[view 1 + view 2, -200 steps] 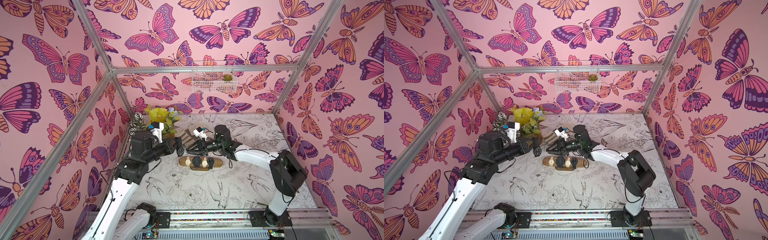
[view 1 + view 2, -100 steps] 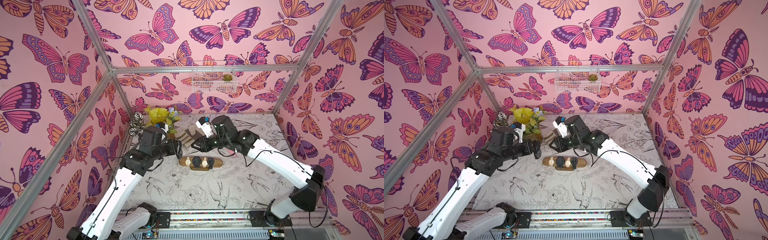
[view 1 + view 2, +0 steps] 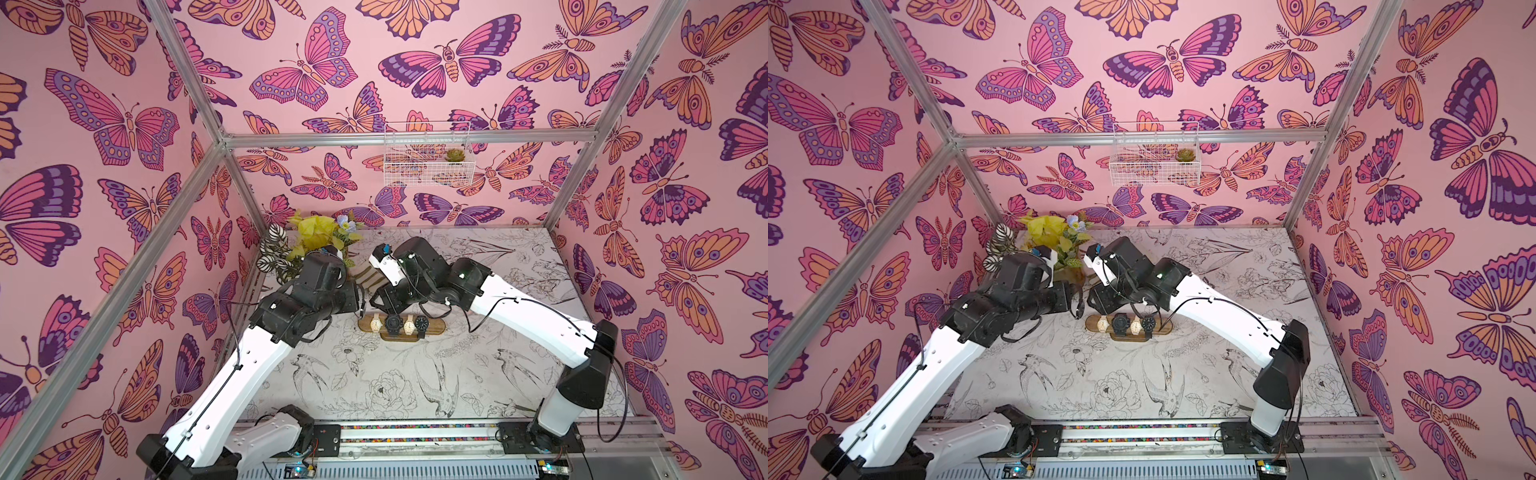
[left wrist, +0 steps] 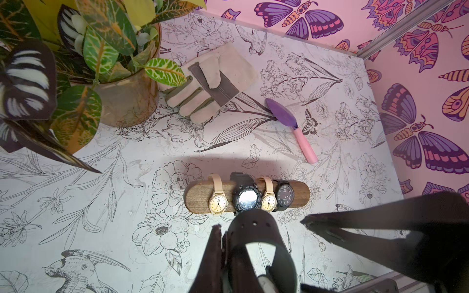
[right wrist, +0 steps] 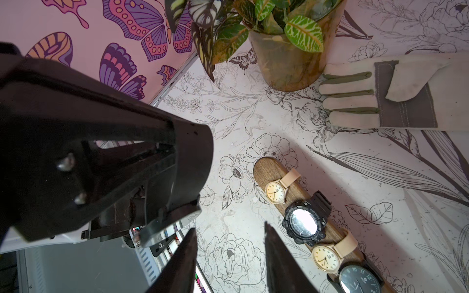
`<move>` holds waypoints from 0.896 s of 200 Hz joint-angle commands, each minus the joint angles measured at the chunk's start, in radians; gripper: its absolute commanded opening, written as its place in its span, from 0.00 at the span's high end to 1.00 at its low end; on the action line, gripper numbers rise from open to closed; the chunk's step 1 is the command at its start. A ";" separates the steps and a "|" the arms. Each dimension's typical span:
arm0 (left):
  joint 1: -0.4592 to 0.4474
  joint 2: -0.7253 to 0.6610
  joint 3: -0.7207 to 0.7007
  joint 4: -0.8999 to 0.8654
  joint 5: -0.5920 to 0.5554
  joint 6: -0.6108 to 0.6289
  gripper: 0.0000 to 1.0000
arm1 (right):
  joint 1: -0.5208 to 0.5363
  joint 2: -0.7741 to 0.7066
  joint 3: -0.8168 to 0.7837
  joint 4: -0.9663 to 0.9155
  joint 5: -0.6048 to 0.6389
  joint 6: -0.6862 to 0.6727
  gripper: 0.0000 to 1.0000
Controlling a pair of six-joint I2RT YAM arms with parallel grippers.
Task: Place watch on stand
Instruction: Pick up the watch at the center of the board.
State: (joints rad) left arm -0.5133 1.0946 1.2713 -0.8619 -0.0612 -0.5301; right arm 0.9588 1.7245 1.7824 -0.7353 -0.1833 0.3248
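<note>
Left fingers tight on perhaps a watch, right fingers apart (floral tabletop, butterfly walls)

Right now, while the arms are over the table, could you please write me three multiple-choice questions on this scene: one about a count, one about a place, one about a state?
1. How many watches sit on the stand?
A) two B) four C) five

2. Where does the purple trowel lie?
A) flat on the table, near the glove B) on top of the stand C) under the stand

3. How is the left gripper?
A) open and empty B) shut on a dark watch C) shut on the trowel

Key:
1 B, since two beige and two black ones ring the bar.
2 A, since it lies apart from the stand.
3 B, since the left wrist view shows a strap with holes pinched in it.
</note>
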 commanded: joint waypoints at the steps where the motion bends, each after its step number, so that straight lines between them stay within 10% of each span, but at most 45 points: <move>1: -0.008 -0.002 0.012 -0.025 -0.033 0.013 1.00 | 0.006 -0.020 0.043 -0.017 0.030 -0.020 0.55; 179: -0.045 0.030 0.020 -0.011 -0.029 0.008 1.00 | 0.007 0.155 0.185 -0.038 0.009 -0.016 0.54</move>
State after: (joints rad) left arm -0.5488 1.1240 1.2716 -0.8658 -0.0765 -0.5308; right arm 0.9592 1.8389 1.9270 -0.7437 -0.2176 0.3164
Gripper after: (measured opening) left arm 0.079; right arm 0.469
